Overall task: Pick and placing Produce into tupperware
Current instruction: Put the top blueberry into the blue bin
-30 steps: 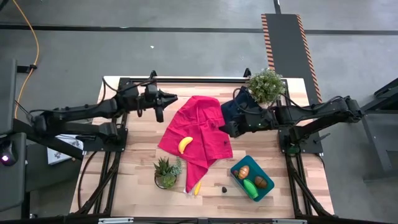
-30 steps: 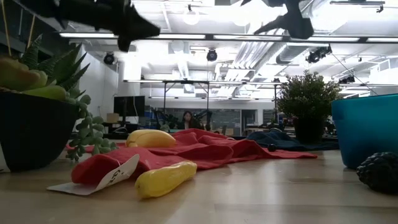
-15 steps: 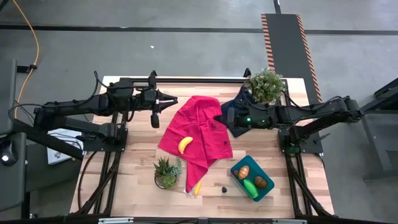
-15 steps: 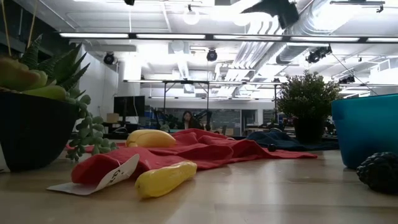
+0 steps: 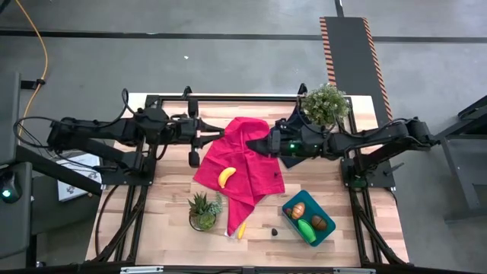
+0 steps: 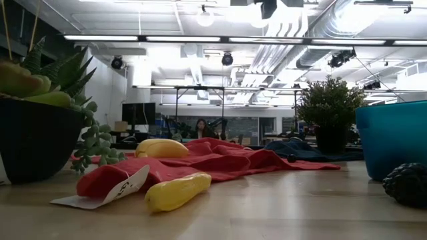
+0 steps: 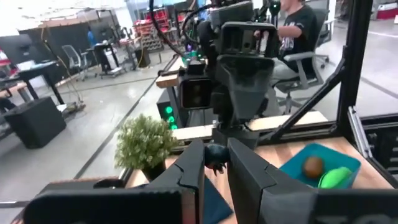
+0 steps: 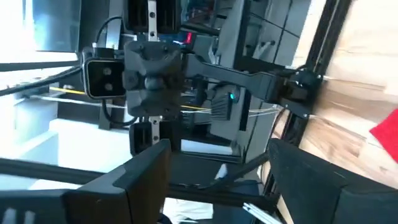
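Both tools hang above the red cloth's (image 5: pixel 242 164) far end, facing each other: left tool (image 5: pixel 218 128) nearly together and empty, right tool (image 5: pixel 257 144) apart and empty. Nearest lies a banana (image 5: pixel 240 230) at that cloth's near tip; another banana (image 5: pixel 225 176) rests on it. Right of the cloth, the teal tupperware (image 5: pixel 326 234) holds orange, green and brown pieces.

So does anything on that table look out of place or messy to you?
A little. The red cloth lies crumpled across the middle, with one banana on top and another at its lower tip, both outside the teal tub. A small dark piece sits loose on the wood beside the tub.
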`<state>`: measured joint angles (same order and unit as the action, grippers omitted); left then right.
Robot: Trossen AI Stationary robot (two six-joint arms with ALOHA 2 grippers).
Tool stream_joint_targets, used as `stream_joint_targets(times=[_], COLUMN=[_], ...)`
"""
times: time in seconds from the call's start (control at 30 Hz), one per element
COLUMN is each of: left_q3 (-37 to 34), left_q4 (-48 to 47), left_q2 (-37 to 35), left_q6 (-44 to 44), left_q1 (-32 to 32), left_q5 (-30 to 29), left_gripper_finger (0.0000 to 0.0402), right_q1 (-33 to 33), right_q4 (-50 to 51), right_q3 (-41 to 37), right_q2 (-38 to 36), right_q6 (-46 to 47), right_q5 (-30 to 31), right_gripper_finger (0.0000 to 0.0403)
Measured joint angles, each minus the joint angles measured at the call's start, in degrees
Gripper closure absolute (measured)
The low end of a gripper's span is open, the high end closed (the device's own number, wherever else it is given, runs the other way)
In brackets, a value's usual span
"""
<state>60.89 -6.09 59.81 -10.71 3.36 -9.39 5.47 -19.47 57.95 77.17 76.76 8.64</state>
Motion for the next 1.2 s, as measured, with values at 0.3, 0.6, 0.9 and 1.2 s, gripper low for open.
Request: stream_joint_targets(times=[0.3,0.6,0.9,1.2], left_q3=[3.6,6.3,7.9,7.9], left_q4=[-0.3,0.3,0.3,3.3], left_q2=[5.6,8.1,11.0,11.3], left_q6=[0.0,0.5,0.5,0.8], left_q1=[-3.3,-4.7,-4.6,-4.5], left_q5=[-0.5,-2.7,-2.7,-2.7], left_gripper_finger=[0.0361,0.0360,0.0360,0.0360], right_q1=[-0.4,-0.4,-0.4,-0.4], right_q4=[-6.8,-7.9,-8.8,-8.8], right_q3=[0.0,0.0,0.0,0.0], right_q2=[-0.1,-0.1,-0.1,-0.1], right_q6=[-3.7,-4.8,-6.1,-6.3], right_q5=[-1.8,-4.5,-5.2,-5.3], right_gripper_finger=[0.0142,0.0142,0.0142,0.0142])
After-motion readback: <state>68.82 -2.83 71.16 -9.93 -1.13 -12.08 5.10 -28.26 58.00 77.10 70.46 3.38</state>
